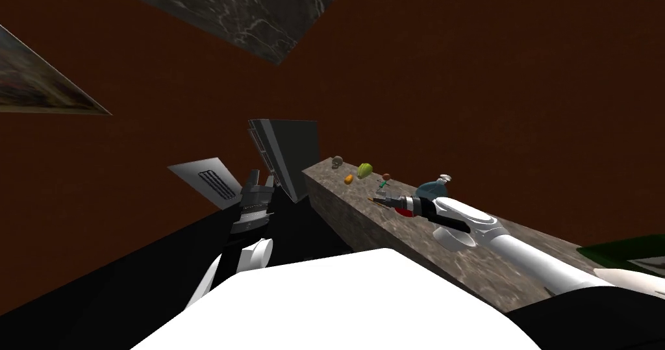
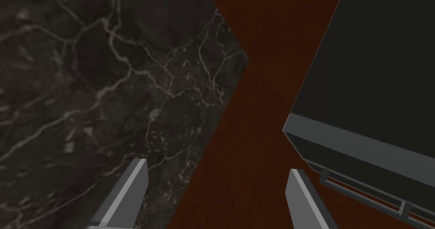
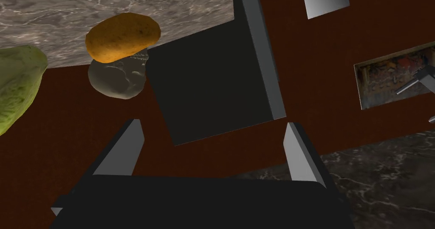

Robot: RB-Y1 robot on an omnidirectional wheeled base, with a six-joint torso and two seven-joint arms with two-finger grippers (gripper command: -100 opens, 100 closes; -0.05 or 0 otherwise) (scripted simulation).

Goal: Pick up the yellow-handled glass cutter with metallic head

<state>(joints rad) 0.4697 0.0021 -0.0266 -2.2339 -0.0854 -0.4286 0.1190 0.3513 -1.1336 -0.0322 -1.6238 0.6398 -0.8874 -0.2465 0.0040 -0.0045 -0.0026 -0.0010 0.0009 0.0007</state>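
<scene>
**Hovering over the desk, right hand spread at the glass cutter**

Crowding the right hand (image 1: 383, 200) on the marble desk (image 1: 363, 232) are a red thing (image 1: 406, 213) under its wrist, a white bowl (image 1: 454, 237) under the forearm and a teal flask (image 1: 432, 189) just to the right. Farther along stand a small brown-headed figure (image 1: 384, 182), an orange potato (image 3: 123, 37), a head of lettuce (image 3: 19, 86) and a grey skull (image 3: 119, 80), the potato overlapping the skull in the right wrist view.

The glass cutter (image 1: 373, 199) shows as a thin yellowish sliver on the desk at the right hand's fingertips; it is too small to tell whether they touch.

The desk's left edge drops to a black area (image 1: 130, 268), and the strip of marble along that edge is bare. At the desk's far end stands a dark cabinet (image 1: 289, 151).

The right hand's fingers (image 3: 129, 150) stand spread, with nothing between them. The left hand (image 1: 261, 178) hangs left of the desk near the cabinet, its fingers (image 2: 127, 196) also spread and holding nothing.
</scene>
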